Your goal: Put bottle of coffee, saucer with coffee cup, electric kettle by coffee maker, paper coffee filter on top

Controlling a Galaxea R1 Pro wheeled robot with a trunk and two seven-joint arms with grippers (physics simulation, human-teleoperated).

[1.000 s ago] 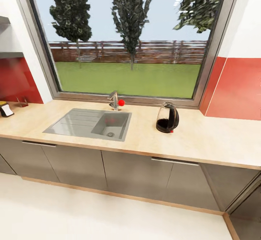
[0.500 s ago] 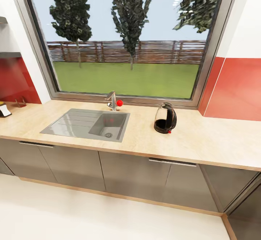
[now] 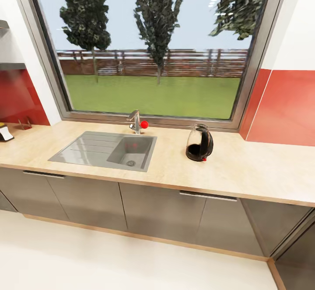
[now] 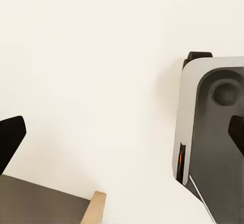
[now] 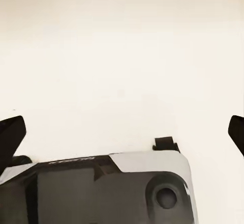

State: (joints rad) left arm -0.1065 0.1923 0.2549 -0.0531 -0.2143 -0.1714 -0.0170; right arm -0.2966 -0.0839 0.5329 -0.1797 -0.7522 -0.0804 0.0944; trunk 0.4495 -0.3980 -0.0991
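1. Behind the bench [image 3: 245, 171] a wide window [image 3: 153, 49] fills the far wall; pale floor lies near.
2. Left of centre, the steel sink [image 3: 105, 150] sits inset.
3. Right of it, well apart, the electric kettle [image 3: 200, 143] stands alone; no coffee maker is beside it, so the station looks barely begun.
4. Both wrist views show jaws spread wide, holding nothing: left gripper [image 4: 122, 132], right gripper [image 5: 122, 132].

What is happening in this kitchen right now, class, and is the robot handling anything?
Nothing is being handled. The robot faces the kitchen countertop from a little way back. The electric kettle stands on it under the window, to the right of the steel sink. Both wrist cameras look down at the pale floor and the robot's own base, with the left gripper and right gripper open and holding nothing.
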